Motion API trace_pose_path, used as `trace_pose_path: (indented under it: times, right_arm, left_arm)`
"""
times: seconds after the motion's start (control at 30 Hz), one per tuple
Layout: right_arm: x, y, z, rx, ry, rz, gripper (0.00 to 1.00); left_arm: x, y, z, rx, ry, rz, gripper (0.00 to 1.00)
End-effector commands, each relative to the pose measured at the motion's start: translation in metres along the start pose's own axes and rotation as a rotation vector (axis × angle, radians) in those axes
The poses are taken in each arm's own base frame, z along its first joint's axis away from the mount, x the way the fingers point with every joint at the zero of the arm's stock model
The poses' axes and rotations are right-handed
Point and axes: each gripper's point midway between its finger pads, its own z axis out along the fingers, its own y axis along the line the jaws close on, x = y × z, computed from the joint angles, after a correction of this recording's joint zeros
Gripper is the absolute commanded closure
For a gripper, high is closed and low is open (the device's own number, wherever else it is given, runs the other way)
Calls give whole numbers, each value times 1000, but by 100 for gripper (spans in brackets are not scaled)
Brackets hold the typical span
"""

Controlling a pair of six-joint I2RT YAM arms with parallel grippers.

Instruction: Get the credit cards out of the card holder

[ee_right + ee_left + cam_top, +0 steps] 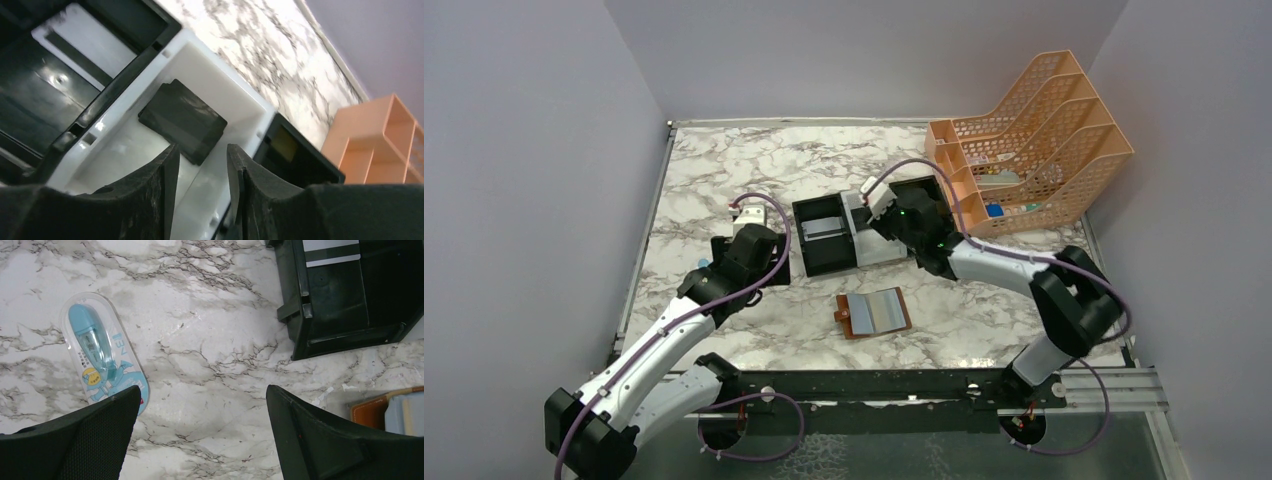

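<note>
The card holder [876, 313] lies open on the marble, brown outside, pale blue inside; its edge shows in the left wrist view [372, 412]. A grey credit card [823, 228] with a dark stripe [332, 251] lies in the tray's left black compartment. A gold-tan card [284, 143] lies in the right black one. A dark flat rectangle [182, 120] rests in the white middle compartment; I cannot tell if it is a card. My right gripper [202, 150] hovers over it, open and empty. My left gripper [202, 410] stands wide open over bare marble, left of the tray.
The three-compartment tray [869, 250] sits mid-table. A blue correction-tape pack [102, 352] lies by my left finger. An orange mesh file rack [1034, 140] stands at the back right. Walls close in the table on three sides.
</note>
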Motion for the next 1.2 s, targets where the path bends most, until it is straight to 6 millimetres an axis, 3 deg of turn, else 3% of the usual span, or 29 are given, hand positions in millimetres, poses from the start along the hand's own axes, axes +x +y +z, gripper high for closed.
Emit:
trace_pose_path:
  times: [0.0,0.13,0.23,0.4,0.57,0.63,0.93,1.17]
  right_arm:
    - [-20,-15,-47,122,-100,417,59]
    - [5,13,-83,80,-35,738,61]
    - [21,44,-103,-7,65,930,64]
    - [16,88,-127,-223,112,1095,64]
    - [12,102,-136,-301,119,1161,64]
    - [11,107,-137,-327,132,1181,64]
    - [34,126,-138,-333,256,1235,64]
    - [42,127,-144,-317,268,1233,63]
  left_arm:
    - [-10,-19,-8,114,-13,-21,1]
    - [-11,-48,-19,288,-11,-57,1]
    - [-5,-87,-33,516,26,-93,1]
    - [3,-130,-47,755,102,-180,1]
    - [-6,-147,-58,809,101,-181,5]
    - [-2,-153,-58,811,116,-165,6]
    - [56,-173,-31,607,241,-72,11]
    - [77,-167,-7,427,237,-51,18]
